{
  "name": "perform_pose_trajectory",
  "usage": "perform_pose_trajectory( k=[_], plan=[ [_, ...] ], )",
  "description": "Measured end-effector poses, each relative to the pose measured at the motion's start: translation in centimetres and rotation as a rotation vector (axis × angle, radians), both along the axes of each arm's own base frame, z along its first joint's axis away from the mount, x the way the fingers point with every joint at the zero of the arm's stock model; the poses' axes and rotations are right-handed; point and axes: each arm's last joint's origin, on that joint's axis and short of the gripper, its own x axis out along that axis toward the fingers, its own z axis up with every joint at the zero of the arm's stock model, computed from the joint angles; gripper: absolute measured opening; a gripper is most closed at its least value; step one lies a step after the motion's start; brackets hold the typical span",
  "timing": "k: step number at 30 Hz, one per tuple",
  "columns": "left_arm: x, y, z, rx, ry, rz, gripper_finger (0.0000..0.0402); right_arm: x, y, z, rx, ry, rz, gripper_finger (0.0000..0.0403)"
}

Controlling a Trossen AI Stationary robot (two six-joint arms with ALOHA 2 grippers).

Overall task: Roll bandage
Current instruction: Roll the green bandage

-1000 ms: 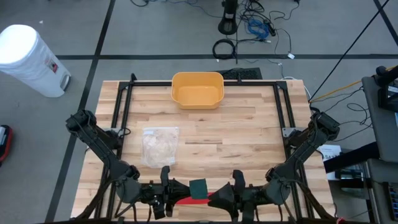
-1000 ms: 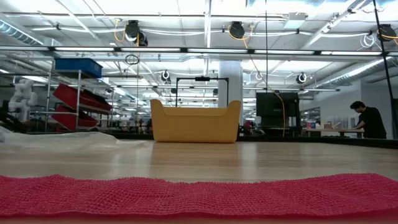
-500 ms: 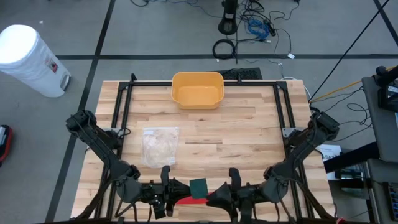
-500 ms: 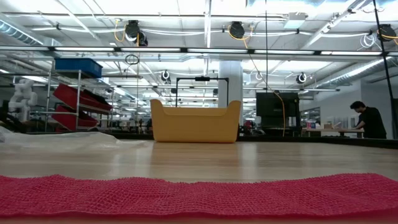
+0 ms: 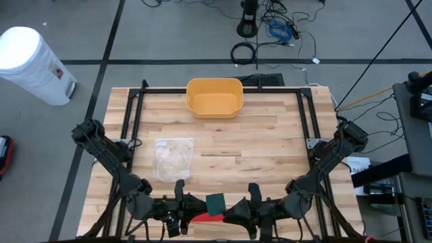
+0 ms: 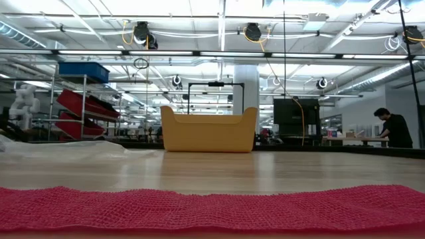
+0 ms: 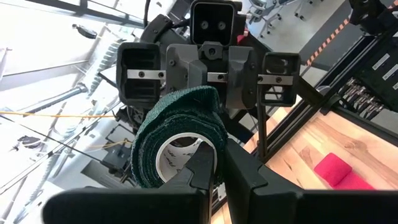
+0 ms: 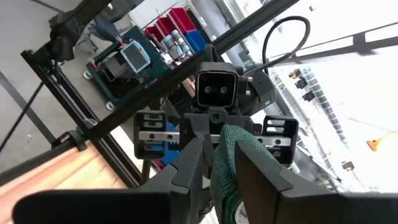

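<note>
Green bandage roll (image 7: 177,146): being held between both facing grippers at the table's near edge, left gripper (image 7: 214,165) clamping its core, right gripper (image 8: 219,163) still part open around its edge, separate red bandage lying on the table below them.

bandage roll (image 7: 177,134): we note dark green, white core
loose bandage strip (image 6: 212,209): red, woven mesh
bin (image 5: 214,97): yellow
worktop (image 5: 270,145): pale wood planks

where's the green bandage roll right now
In the high view the green bandage roll sits at the table's near edge, centred, held up between the left end effector and the right end effector, just above the red bandage strip.
</note>
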Motion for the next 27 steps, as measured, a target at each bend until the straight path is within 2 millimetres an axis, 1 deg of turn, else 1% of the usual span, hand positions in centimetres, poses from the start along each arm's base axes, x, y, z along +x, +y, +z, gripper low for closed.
perform_pose_trajectory(
  k=[10,13,19,27],
  plan=[
    [-0.01,0.01,0.02,-0.001,-0.001,0.0,0.0025,0.37,-0.45,0.06,-0.002,-0.005,-0.016,0.0077],
    [-0.01,0.01,0.02,-0.001,-0.001,0.0,0.0025,0.37,-0.48,0.12,0.002,-0.009,-0.017,0.0062],
    [-0.01,-0.02,0.01,-0.006,-0.001,-0.01,0.0025,0.37,-0.47,0.09,0.0,-0.008,-0.017,0.0006],
    [-0.01,0.03,0.01,0.009,0.0,0.01,0.0025,0.33,-0.42,0.06,0.004,-0.004,-0.015,0.0001]
  ],
)
